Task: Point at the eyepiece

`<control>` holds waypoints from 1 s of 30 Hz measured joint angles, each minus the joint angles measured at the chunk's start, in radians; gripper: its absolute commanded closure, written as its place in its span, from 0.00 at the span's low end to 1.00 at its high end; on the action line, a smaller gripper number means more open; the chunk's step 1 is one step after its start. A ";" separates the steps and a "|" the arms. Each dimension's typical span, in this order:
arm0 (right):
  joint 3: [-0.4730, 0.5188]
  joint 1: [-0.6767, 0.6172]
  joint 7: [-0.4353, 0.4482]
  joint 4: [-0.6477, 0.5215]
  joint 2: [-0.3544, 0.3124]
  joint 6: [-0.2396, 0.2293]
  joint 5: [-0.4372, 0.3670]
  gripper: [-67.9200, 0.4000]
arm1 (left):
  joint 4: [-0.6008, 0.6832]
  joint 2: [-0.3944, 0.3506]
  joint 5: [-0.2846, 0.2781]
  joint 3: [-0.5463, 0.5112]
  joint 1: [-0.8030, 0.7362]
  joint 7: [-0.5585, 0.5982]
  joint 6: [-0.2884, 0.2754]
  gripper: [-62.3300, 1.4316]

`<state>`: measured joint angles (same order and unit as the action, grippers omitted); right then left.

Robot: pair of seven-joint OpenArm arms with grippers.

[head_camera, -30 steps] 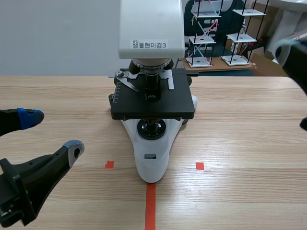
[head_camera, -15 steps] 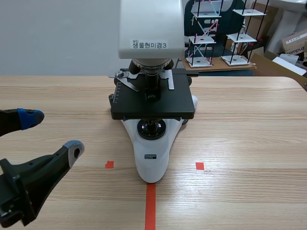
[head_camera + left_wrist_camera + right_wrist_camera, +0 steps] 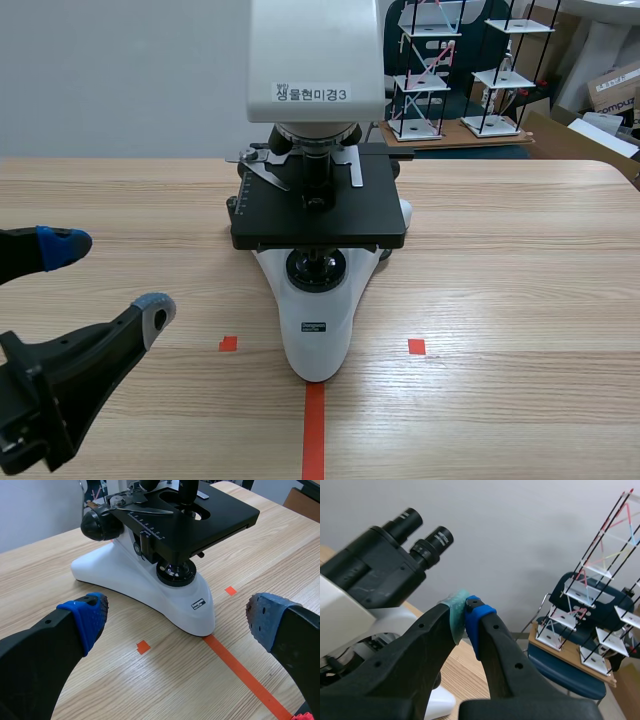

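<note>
Scene view: microscope (image 3: pixel 318 200) at frame centre on the wooden table (image 3: pixel 520 300), white head (image 3: pixel 315 50) cut off by the top edge, nothing above it visible here. At lower left, left gripper (image 3: pixel 108 278), fingers spread wide, nothing between them, well apart from the white base (image 3: pixel 318 345). Right arm absent from this view. Bare wood on both sides of the base; far table edge just behind the stage (image 3: pixel 350 215); wire racks (image 3: pixel 430 70) beyond it at upper right. Left wrist view: base and stage ahead of the spread fingers, red tape line (image 3: pixel 240 665) running from the base toward the gripper. Risk judged low here unless swung forward: would strike the base and shift the whole instrument. Right wrist view: right gripper (image 3: pixel 466 614) with pads pressed together, holding nothing, raised beside the black binocular head (image 3: pixel 375 575). Twin black tubes of the eyepiece (image 3: pixel 436 541) just ahead of the closed tips and apart from them, no contact. Main hazard judged: overshoot, driving the tips into a tube rim or lens, smearing glass or rocking the head; also scraping the head's flank with the finger beside it. Open air beyond the tubes toward the grey wall (image 3: pixel 520 530); racks well off to the far side. Short, slow approach advised, stopping short of touch.
</note>
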<state>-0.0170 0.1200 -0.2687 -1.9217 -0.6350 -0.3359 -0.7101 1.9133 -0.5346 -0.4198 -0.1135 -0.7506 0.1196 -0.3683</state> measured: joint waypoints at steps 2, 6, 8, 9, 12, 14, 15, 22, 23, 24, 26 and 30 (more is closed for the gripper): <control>-0.053 0.066 -0.016 0.054 0.000 0.000 -0.016 0.99 | 0.000 0.000 0.000 0.000 0.000 0.000 0.000 0.07; -0.152 0.176 -0.026 0.125 0.000 -0.005 -0.024 0.99 | 0.000 0.000 0.000 0.000 0.000 0.000 0.000 0.07; -0.193 0.219 -0.031 0.148 0.000 -0.031 -0.025 0.99 | 0.000 0.000 0.000 0.000 0.000 0.000 0.000 0.07; -0.211 0.236 -0.035 0.157 0.001 -0.043 -0.028 0.99 | 0.000 0.000 0.000 0.000 0.000 0.000 0.000 0.07; -0.261 0.278 -0.038 0.178 0.003 -0.068 -0.041 0.99 | 0.000 0.000 0.000 0.000 0.000 0.000 0.000 0.07; -0.291 0.294 -0.046 0.187 0.004 -0.068 -0.051 0.99 | 0.000 0.000 0.000 0.000 0.000 0.000 0.000 0.07; -0.300 0.296 -0.048 0.188 0.004 -0.068 -0.051 0.99 | 0.000 0.000 0.000 0.000 0.000 0.000 0.000 0.07; -0.298 0.295 -0.048 0.188 0.012 -0.068 -0.051 0.99 | 0.000 0.000 0.000 0.000 0.000 0.000 0.000 0.07; -0.298 0.295 -0.048 0.188 0.013 -0.068 -0.051 0.99 | 0.000 0.000 0.000 0.000 0.000 0.000 0.000 0.07; -0.298 0.295 -0.048 0.188 0.013 -0.068 -0.051 0.99 | 0.000 0.000 0.000 0.000 0.000 0.000 0.000 0.07; -0.298 0.295 -0.048 0.188 0.014 -0.068 -0.051 0.99 | 0.000 0.000 0.000 0.000 0.000 0.000 0.000 0.07; -0.298 0.295 -0.048 0.188 0.014 -0.068 -0.051 0.99 | 0.000 0.000 0.000 0.000 0.000 0.000 0.000 0.07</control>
<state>-0.3153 0.4149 -0.3168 -1.7332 -0.6209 -0.4038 -0.7609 1.9133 -0.5346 -0.4198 -0.1135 -0.7506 0.1196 -0.3683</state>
